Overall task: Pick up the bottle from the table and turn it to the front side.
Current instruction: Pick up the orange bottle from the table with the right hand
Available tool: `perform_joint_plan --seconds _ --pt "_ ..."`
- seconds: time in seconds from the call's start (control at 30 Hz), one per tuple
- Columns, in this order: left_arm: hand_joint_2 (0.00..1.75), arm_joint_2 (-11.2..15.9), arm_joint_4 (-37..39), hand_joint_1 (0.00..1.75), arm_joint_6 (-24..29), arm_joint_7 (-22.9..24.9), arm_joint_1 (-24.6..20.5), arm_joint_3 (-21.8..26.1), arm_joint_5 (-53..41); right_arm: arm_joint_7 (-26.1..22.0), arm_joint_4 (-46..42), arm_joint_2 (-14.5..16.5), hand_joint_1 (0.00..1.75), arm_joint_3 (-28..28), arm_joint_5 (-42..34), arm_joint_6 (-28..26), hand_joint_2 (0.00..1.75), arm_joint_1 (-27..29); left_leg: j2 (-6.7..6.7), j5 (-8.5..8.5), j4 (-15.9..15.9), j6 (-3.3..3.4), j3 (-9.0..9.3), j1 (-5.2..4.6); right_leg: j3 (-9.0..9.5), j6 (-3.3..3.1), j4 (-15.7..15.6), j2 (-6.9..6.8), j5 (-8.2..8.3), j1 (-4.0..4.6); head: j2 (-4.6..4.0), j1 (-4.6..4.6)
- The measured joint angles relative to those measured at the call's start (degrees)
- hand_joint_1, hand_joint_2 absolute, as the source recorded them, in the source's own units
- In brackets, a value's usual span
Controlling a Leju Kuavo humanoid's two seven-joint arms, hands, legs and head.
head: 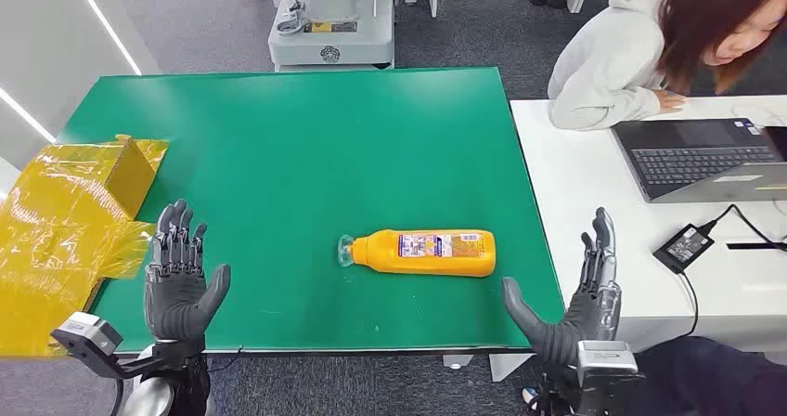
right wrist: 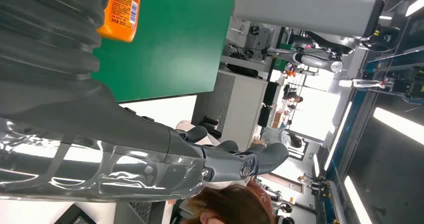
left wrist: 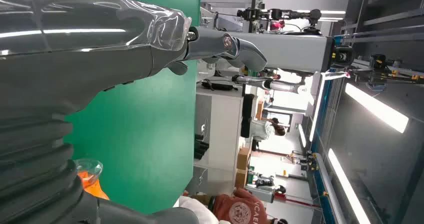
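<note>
An orange bottle (head: 429, 253) with a clear cap lies on its side on the green table (head: 297, 137), cap toward my left, label facing up. Its cap end (left wrist: 89, 173) peeks past my left hand in the left wrist view, and its base (right wrist: 121, 11) appears in the right wrist view. My left hand (head: 181, 281) stands open near the table's front left, well apart from the bottle. At the front right edge, past the bottle's base, my right hand (head: 580, 295) is also open and holds nothing.
A yellow box wrapped in crinkled film (head: 65, 221) sits at the table's left edge. A white desk (head: 594, 184) adjoins on the right with a laptop (head: 701, 156) and a power adapter (head: 684, 245). A person (head: 650, 35) leans over that desk. A grey machine base (head: 329, 26) stands behind the table.
</note>
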Motion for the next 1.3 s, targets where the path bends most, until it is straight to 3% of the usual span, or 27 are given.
perform_joint_plan --seconds 0.57,0.73,1.1,1.2,1.3 --pt "1.75 -0.01 0.07 0.0 0.15 0.06 -0.43 -0.39 0.09 0.06 0.06 -0.22 0.0 -0.01 0.04 -0.09 1.75 -0.1 0.0 0.0 0.0 0.0 0.0 0.0 0.0 0.0 0.0 0.0 0.0 0.0 0.0 0.01" --pt "1.75 -0.54 0.56 0.0 0.05 0.14 -1.33 -1.38 -0.2 2.28 1.06 -0.39 0.0 -0.35 2.42 1.02 1.75 -1.71 0.01 0.0 0.01 0.0 0.01 0.0 0.0 0.0 0.0 0.01 0.01 0.0 0.0 0.0" --pt "1.75 -2.23 6.83 0.0 -2.44 -0.03 -7.71 -3.93 -0.68 6.29 15.86 -1.92 0.0 -2.29 12.15 3.06 1.75 -13.41 0.02 0.05 0.04 0.01 0.04 0.0 0.03 0.02 0.01 0.02 0.08 -0.01 0.0 0.01" --pt "1.75 -2.26 9.08 0.0 -3.07 -0.57 -9.27 -4.33 -0.63 7.23 21.0 -2.62 0.0 -2.1 12.61 6.77 1.75 -17.69 0.02 0.06 0.05 0.0 0.04 0.0 0.03 0.02 0.02 0.04 0.08 -0.01 0.0 0.01" --pt "1.75 -2.28 11.3 0.0 -3.81 -1.02 -10.76 -4.87 -0.5 8.94 26.6 -3.79 0.0 -0.97 12.43 14.67 1.75 -22.64 0.03 0.08 0.06 -0.02 0.05 0.0 0.03 0.02 0.03 0.07 0.08 -0.01 0.0 0.01"
